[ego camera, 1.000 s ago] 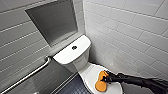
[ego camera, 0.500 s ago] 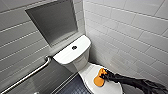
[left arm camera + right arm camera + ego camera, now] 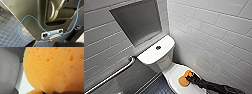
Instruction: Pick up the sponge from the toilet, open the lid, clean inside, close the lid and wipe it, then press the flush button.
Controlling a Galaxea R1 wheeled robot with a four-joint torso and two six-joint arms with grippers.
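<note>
Right gripper: fingers appear pinched on the sponge; pad sits just ahead of the fingertips, pressed to the closed lid of the toilet; judgement: keep pad flat, pressure light and even, grip firm.

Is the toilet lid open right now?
No, the lid lies flat and shut, with the sponge in the right gripper resting on top of it.

Orange sponge on closed white toilet lid
</note>
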